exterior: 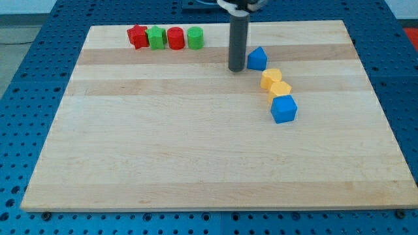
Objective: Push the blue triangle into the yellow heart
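Note:
The blue triangle (257, 59) lies on the wooden board toward the view's top right. My tip (236, 68) stands just left of it, touching or almost touching its left side. Just below and right of the triangle lie two yellow blocks: one (271, 78) close under the triangle and another (280, 89) right below it. The upper of them is the heart. A blue cube (284, 109) sits against the lower yellow block.
A row of four blocks lies along the board's top left: a red star-like block (137, 36), a green block (156, 37), a red cylinder (175, 38) and a green cylinder (195, 38). The board (196, 143) rests on a blue perforated table.

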